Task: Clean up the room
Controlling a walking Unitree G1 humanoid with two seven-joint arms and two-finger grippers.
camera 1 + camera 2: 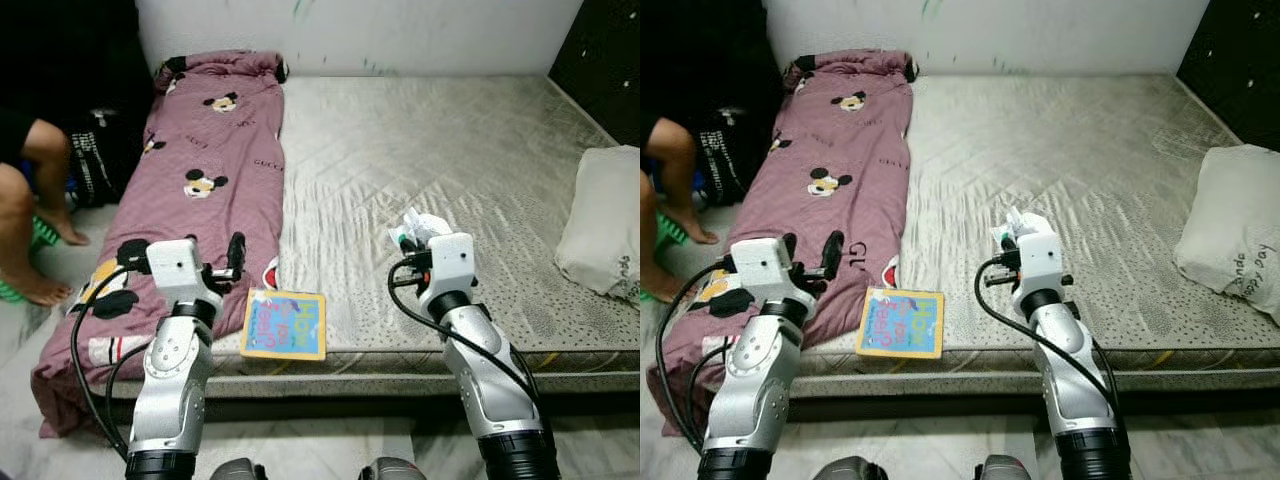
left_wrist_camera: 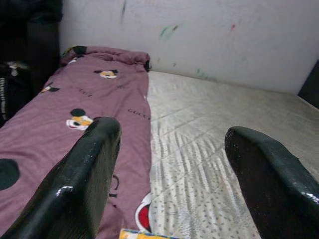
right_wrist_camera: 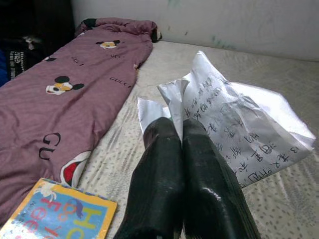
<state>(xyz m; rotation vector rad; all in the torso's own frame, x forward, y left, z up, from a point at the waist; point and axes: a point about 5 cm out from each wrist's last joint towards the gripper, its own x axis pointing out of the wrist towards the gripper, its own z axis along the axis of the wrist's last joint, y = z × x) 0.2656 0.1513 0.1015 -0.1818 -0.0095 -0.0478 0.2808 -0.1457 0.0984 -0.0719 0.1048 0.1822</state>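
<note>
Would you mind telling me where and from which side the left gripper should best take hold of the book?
Probably by the near edge: the book lies flat at the mattress front edge, its near side seeming to slightly overhang. The open left gripper could come from the front, one finger above and one below. The far side borders the blanket, offering less to grip.

Two silver jointed metal arms carry boxy white wrist housings just behind each pincer, the left gripper point(image 1: 236, 258) and the right gripper point(image 3: 182, 132) (glossy black fingers); looped black cables trail behind each housing.
</note>
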